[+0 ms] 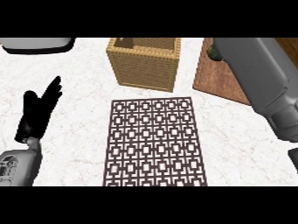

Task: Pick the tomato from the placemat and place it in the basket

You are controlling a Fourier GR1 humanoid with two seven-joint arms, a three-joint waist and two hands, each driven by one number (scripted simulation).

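The patterned brown placemat (154, 142) lies in the middle of the counter with nothing on it. No tomato shows anywhere in the head view. The woven basket (144, 65) stands upright just beyond the mat's far edge, and its inside is tan. My left hand (38, 111) rests open at the left, fingers up, well away from the mat. My right forearm (267, 78) rises large along the right side and runs out at the top of the view. Its hand does not show.
A wooden board (212, 83) lies at the right, partly under the forearm. A small dark rounded shape (213, 53) sits at its far end; I cannot tell what it is. A white-and-dark appliance (35, 43) stands at the back left.
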